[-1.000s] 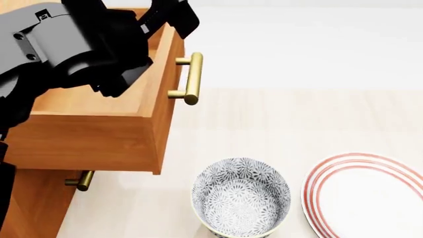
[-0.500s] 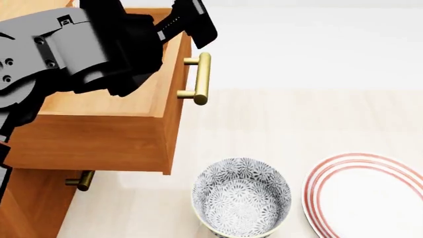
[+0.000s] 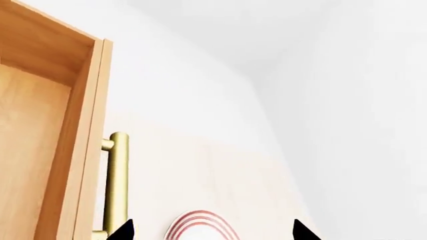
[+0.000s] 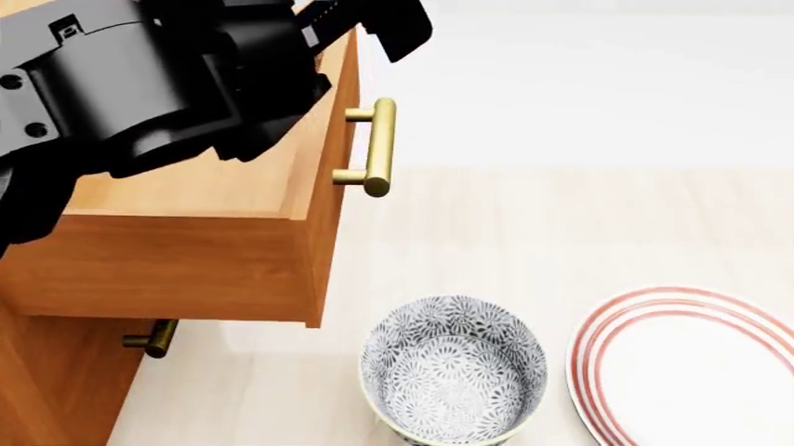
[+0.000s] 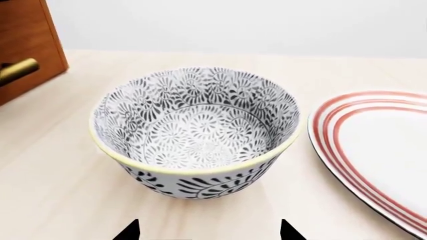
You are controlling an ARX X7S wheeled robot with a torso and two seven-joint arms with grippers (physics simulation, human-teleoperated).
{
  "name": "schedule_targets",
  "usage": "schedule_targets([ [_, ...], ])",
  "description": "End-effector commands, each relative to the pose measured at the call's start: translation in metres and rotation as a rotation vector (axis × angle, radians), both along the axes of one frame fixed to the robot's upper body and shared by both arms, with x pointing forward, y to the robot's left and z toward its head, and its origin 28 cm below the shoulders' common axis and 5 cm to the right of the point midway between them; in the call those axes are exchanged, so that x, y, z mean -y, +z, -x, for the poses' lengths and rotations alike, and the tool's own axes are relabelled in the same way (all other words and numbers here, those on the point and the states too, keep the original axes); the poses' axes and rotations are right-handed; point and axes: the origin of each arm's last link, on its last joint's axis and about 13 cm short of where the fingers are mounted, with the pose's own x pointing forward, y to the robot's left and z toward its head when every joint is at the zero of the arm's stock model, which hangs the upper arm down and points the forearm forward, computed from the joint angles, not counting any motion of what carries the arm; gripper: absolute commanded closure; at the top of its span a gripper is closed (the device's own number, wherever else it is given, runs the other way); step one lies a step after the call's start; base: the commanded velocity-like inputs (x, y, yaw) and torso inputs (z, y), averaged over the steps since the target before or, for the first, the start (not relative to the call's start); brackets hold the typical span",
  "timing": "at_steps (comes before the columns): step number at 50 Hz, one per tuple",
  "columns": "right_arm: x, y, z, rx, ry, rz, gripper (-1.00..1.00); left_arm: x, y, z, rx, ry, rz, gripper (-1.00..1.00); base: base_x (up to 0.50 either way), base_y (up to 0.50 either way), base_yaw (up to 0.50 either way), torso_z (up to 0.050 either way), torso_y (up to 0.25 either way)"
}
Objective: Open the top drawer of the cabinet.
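Left wrist view: the left hand (image 3: 210, 231) is spread wide, empty, beside the top drawer (image 3: 47, 150) near its handle (image 3: 115, 185).

Head view: drawer stands well out of the cabinet (image 4: 56, 390); a careless retreat could knock it.

Right wrist view: right hand (image 5: 208, 231) wide, before the bowl (image 5: 195, 131).

The top drawer (image 4: 186, 251) shows orange-brown wood with a smooth, matt finish and a paler wood lining inside. Its handle (image 4: 378, 147) is a brass-coloured metal bar with a soft satin sheen. The cabinet (image 4: 56, 390) below wears the same orange-brown wood. The left arm (image 4: 137, 79) looks like matt black and grey plastic. The bowl (image 5: 197, 132) appears to be glazed ceramic, black-and-white patterned, beside a glossy white plate (image 5: 380, 150) ringed in red. The table (image 4: 534, 232) is pale, matt wood.
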Motion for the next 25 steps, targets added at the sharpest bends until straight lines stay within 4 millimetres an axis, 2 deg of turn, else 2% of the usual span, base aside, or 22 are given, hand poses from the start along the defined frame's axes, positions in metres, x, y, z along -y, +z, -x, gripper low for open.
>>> schedule_targets([
  [1,0.000,0.000,-0.001,-0.014,-0.016,-0.008,-1.00,-0.005,0.011,0.026,0.117,-0.027,-0.016,-1.00,0.00,0.00,0.00,0.000,0.000],
  [7,0.000,0.000,-0.001,-0.019,-0.014,-0.010,-1.00,-0.009,0.000,0.033,0.195,-0.005,-0.082,-1.00,0.00,0.00,0.00,0.000,0.000],
  [10,0.000,-0.001,-0.001,-0.020,-0.013,-0.010,-1.00,-0.010,-0.004,0.042,0.304,0.005,-0.144,-1.00,0.00,0.00,0.00,0.000,0.000],
  [18,-0.001,-0.001,-0.001,-0.023,-0.012,-0.010,-1.00,-0.008,-0.016,0.077,0.567,-0.057,-0.319,-1.00,0.00,0.00,0.00,0.000,0.000],
  [20,-0.001,-0.001,-0.001,-0.023,-0.012,-0.010,-1.00,-0.008,-0.017,0.079,0.587,-0.068,-0.325,-1.00,0.00,0.00,0.00,0.000,0.000],
  [22,-0.001,-0.001,0.000,-0.024,-0.012,-0.010,-1.00,-0.009,-0.023,0.093,0.702,-0.080,-0.386,-1.00,0.00,0.00,0.00,0.000,0.000],
  [25,-0.001,-0.002,0.000,-0.026,-0.011,-0.010,-1.00,-0.011,-0.025,0.101,0.801,-0.071,-0.433,-1.00,0.00,0.00,0.00,0.000,0.000],
])
